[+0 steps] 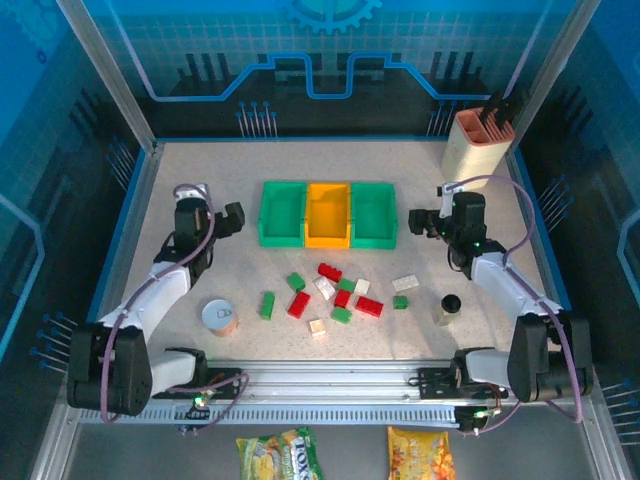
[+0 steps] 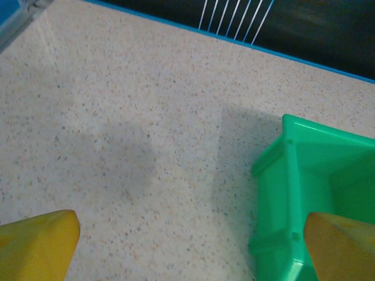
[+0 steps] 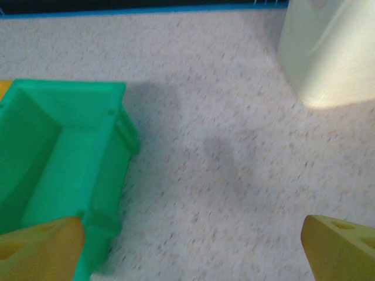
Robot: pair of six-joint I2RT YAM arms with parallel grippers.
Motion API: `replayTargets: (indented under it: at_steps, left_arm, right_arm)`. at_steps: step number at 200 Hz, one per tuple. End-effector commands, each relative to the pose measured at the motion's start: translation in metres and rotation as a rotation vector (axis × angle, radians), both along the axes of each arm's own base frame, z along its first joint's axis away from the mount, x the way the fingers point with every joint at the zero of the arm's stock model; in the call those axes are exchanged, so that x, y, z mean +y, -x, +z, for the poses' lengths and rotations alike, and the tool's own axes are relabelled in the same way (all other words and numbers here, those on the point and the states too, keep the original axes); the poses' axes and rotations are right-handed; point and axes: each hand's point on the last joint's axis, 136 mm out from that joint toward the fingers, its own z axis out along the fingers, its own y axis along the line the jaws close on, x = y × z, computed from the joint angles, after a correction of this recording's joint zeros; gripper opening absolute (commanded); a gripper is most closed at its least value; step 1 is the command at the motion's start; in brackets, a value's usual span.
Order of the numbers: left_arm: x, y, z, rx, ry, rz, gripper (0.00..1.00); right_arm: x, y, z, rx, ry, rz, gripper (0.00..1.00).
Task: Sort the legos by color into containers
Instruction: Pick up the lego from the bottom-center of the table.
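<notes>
Table (image 1: 180, 200): pale speckled top, blue-edged. Far centre: three open bins in a row, side walls touching: left green bin (image 1: 282, 239), orange-yellow bin (image 1: 327, 240), right green bin (image 1: 374, 240).

Just in front of the bins: legos scattered loose on the bare top, red, green and white. Red brick (image 1: 329, 271) nearest the orange-yellow bin. Long green brick (image 1: 267, 305) farthest left. White plate (image 1: 406, 283) and small green brick (image 1: 400, 302) at the right end. Cream brick (image 1: 317, 326) nearest the front edge.

Left of the scatter: round tin can (image 1: 219, 318), attitude unclear. Right of the scatter: small dark-capped bottle (image 1: 449, 308), upright. Far right corner: tall beige holder (image 1: 477, 152), standing, well apart from the bins.
</notes>
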Motion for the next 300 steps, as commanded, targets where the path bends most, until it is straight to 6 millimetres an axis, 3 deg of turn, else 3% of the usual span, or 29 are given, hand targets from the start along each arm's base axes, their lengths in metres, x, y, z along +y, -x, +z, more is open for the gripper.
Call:
replayTargets:
  at_steps: [1,20,39,71,102,147,188,215,257,300]
  left_arm:
    - [-0.017,0.030,-0.018,0.231,0.144,-0.007,0.99]
    - [-0.033,0.038,-0.012,0.313,0.201,-0.076,0.99]
    - [-0.049,0.046,-0.005,0.394,0.247,-0.154,0.99]
    - [-0.059,0.052,0.007,0.481,0.251,-0.226,0.99]
    - [-0.061,0.043,0.014,0.481,0.220,-0.267,0.99]
    - [-0.051,0.028,0.008,0.468,0.104,-0.275,0.99]
    - [-0.039,0.025,0.005,0.409,0.021,-0.262,0.99]
    - [-0.037,0.026,0.004,0.406,0.014,-0.255,0.99]
    - [-0.034,0.025,0.010,0.375,-0.002,-0.241,0.99]
    - [-0.029,0.025,0.012,0.365,-0.001,-0.226,0.99]
  right_arm:
    - [0.015,0.038,-0.020,0.249,-0.090,-0.001,0.94]
    - [0.025,0.056,-0.027,0.372,-0.118,0.025,0.93]
    - [0.037,0.064,-0.021,0.424,-0.112,0.062,0.91]
    - [0.058,0.085,-0.023,0.510,-0.111,0.129,0.92]
    - [0.069,0.104,-0.029,0.593,-0.076,0.164,0.92]
    - [0.079,0.121,-0.040,0.664,0.005,0.169,0.90]
    - [0.106,0.143,-0.046,0.716,0.086,0.215,0.88]
    - [0.113,0.159,-0.047,0.747,0.093,0.135,0.88]
    - [0.115,0.176,-0.051,0.777,-0.005,-0.204,0.84]
    - [0.148,0.189,-0.067,0.792,-0.140,-0.298,0.80]
